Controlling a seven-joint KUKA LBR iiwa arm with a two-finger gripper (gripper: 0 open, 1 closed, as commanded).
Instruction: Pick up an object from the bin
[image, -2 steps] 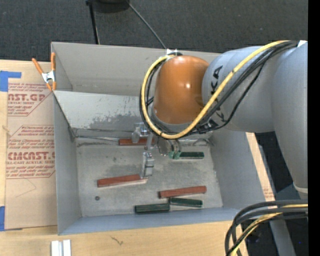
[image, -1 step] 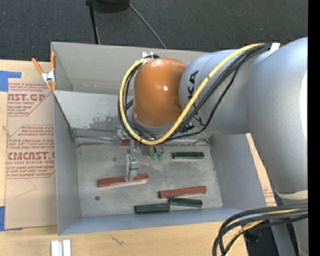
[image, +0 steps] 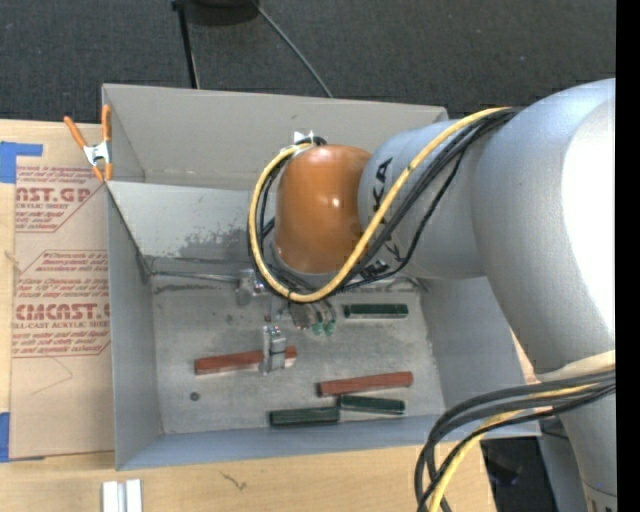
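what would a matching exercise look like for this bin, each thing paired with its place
Things:
1 gripper
2 lone green stick
3 right red-brown stick
4 darkest stick

Places:
a lowest in the picture, by the bin wall
b over the left red-brown stick
c just above another green stick
d highest of the sticks, right of the gripper

Pairs: 1b, 2d, 3c, 4a
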